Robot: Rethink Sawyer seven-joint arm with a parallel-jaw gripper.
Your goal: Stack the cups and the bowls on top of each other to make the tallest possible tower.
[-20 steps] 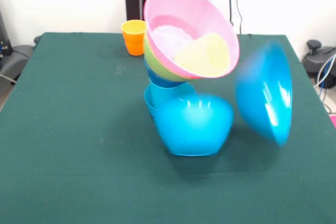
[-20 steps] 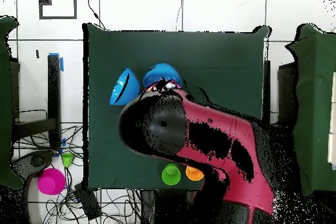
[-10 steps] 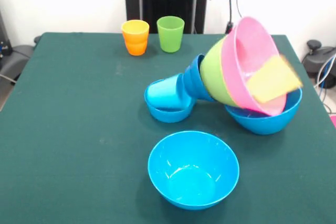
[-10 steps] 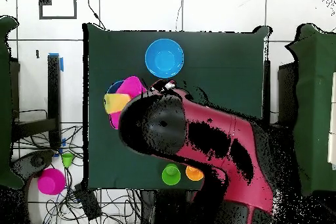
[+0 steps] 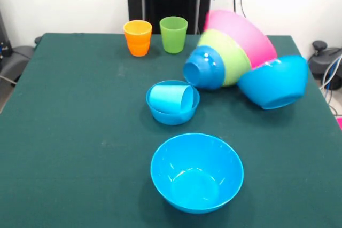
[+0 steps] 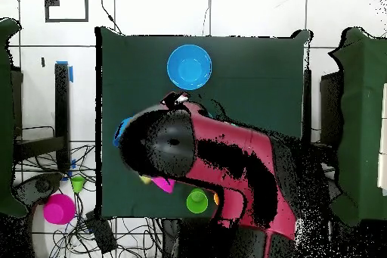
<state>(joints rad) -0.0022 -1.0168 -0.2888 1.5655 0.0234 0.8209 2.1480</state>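
Green table [image 5: 80, 132] fills the front view. In the overhead view the red and black arm [image 6: 227, 156] covers much of the table's middle and the side nearest the robot. Gripper is out of the front view but shows in the overhead view over the table's middle; whether it is spread or closed, cannot tell.

The tower [image 5: 235, 52] lies toppled on its side at the table's right in the front view. It consists of a pink bowl [image 5: 243, 33] outermost, a lime green bowl [image 5: 227, 60] nested into it and a small blue bowl [image 5: 206, 68] nested in that, bottom facing the camera and the left. All three are tipped, not upright. Just to the right, a large blue bowl [image 5: 273, 81] is tilted on its side, touching the pink and green bowls, its rim facing up and away, slightly to the left.

Another large blue bowl [image 5: 196, 172] sits upright and empty near the front edge, well apart from the toppled stack; in the overhead view it shows as a blue circle [image 6: 189, 66] clear of the arm.

Centre of table: smaller blue bowl [image 5: 172, 105] upright, with the light blue cup [image 5: 171, 99] lying on its side inside it, mouth pointing right.

Far edge: orange cup [image 5: 138, 38] and green cup [image 5: 173, 34] upright, side by side, near each other but not touching. Overhead, the green cup [image 6: 197, 201] shows beside the arm; the orange cup is mostly hidden.
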